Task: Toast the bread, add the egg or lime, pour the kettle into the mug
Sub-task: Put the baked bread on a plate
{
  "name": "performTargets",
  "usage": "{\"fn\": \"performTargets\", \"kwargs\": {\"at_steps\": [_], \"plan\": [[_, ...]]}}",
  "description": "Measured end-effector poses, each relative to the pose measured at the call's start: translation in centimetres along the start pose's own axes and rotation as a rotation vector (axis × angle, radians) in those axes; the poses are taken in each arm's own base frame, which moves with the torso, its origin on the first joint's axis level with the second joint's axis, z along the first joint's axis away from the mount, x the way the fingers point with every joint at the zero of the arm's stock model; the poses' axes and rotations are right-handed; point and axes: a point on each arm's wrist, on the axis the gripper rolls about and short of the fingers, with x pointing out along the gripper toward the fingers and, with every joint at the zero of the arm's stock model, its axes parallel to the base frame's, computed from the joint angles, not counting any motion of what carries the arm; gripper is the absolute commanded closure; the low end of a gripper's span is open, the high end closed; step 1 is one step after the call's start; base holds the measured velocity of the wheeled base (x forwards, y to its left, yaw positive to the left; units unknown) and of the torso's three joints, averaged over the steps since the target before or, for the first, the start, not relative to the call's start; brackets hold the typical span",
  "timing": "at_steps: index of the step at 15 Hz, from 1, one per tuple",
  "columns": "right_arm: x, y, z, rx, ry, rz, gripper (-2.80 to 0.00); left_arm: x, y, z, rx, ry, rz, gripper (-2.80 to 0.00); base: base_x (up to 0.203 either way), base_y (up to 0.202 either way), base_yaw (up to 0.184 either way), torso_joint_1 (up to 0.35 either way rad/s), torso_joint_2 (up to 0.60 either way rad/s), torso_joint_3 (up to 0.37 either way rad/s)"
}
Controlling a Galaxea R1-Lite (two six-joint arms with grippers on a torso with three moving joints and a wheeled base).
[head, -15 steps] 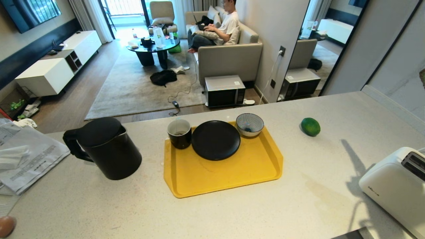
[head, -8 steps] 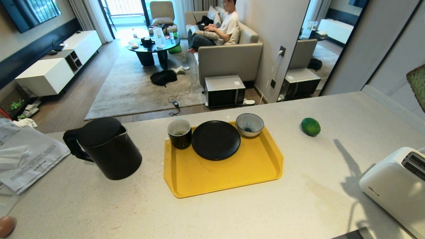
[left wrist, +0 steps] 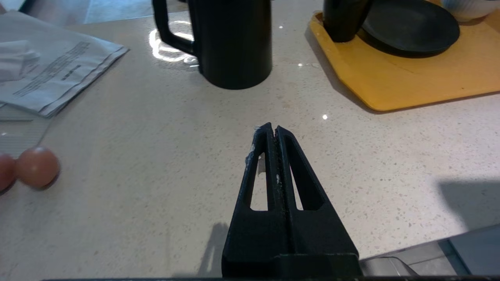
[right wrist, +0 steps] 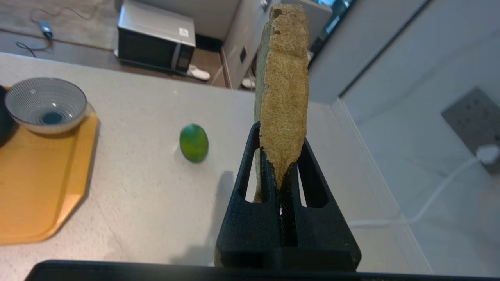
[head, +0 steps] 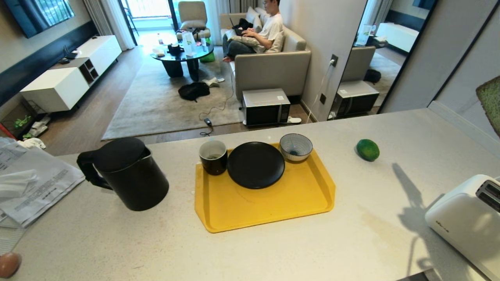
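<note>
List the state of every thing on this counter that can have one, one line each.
bread: held on edge in the right tool, off the counter.
left tool: shut, empty.
kettle: upright, lid on.
mug: upright on the tray.
plate: empty.
toaster: slots empty.
lime: loose on the counter.

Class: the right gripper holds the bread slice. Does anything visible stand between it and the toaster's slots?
Nothing visible does. The right gripper holds the bread in the air over the counter, and the toaster has open slots facing up.
</note>
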Motion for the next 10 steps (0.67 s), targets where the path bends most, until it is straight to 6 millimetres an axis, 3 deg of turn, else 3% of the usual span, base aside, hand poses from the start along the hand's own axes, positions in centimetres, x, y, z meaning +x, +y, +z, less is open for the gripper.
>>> {"fn": "performTargets", "kwargs": {"at_steps": [5,10], "plan": [[0.6,0.2,-0.6,-0.004,0.014,0.011,0.0,0.0,0.0,0.0,0.0,-0.001,0.002,0.0,0.0,-0.008,0.149,0.006,0.0,0.002],[1.3,0.8,-2.0,-0.023,0.057,0.09,0.0,0.0,0.0,0.0,0.0,-0.001,0.001,0.0,0.0,-0.001,0.014,0.001,0.0,-0.001]]}}
